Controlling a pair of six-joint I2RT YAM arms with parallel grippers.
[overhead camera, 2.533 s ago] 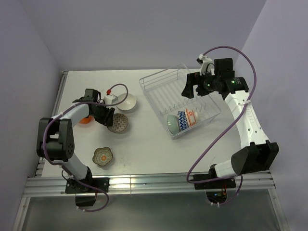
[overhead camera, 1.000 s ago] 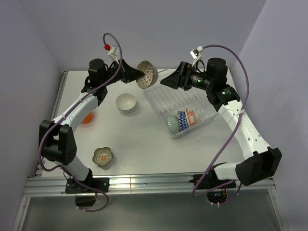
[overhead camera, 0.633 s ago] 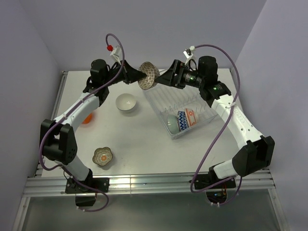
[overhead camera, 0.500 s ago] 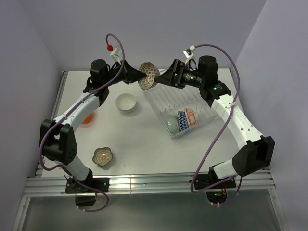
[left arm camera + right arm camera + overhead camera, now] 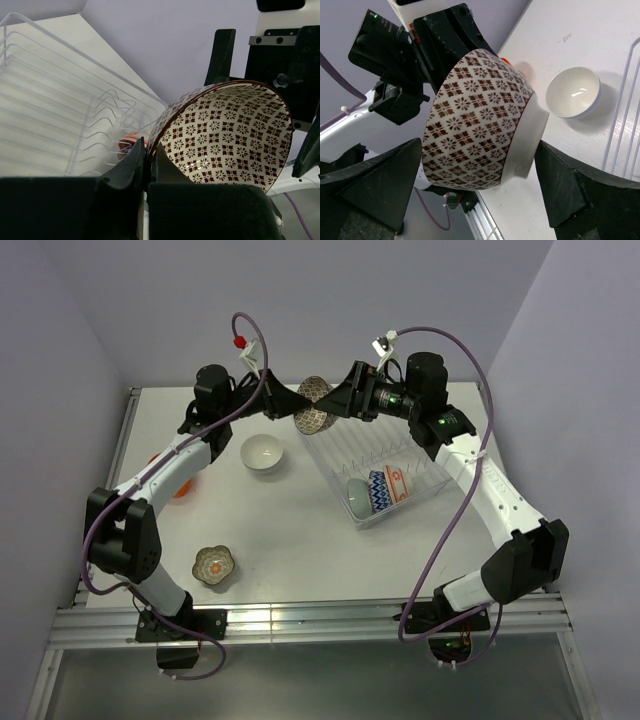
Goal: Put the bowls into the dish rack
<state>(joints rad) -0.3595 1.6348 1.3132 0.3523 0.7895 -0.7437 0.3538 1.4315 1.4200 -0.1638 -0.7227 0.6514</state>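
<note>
Left tool: my left tool [image 5: 148,150] is pinching the rim of the brown-patterned bowl [image 5: 225,135], with one finger inside and one outside.
Right tool: my right tool [image 5: 477,150] is spread wide, with a finger on each side of that bowl. I cannot tell whether either finger touches it.
Left wrist view only: it shows the bowl's pale inside with dark florets and the pinch on the rim. The right tool's dark fingers stand just behind the bowl.
Right wrist view only: it shows the bowl's patterned outside and plain white foot. The white bowl [image 5: 572,92] sits mouth up on the surface [image 5: 580,30], beyond my right-hand finger.
Top view only: the bowl hangs in the air between my two tools, over the far left corner of the dish rack [image 5: 325,465]. A row of three bowls [image 5: 378,490] stands on edge at the rack's near end, well apart from both tools. The flower-shaped bowl [image 5: 214,565] lies on the surface, far from my left tool, toward the near edge.
Bowl's facing: it is tipped onto its side, with the mouth toward my left tool and the foot turned away from it.
Long axis: the bowl is round, so it has none. Its mouth-to-foot line lies tilted rather than upright.
</note>
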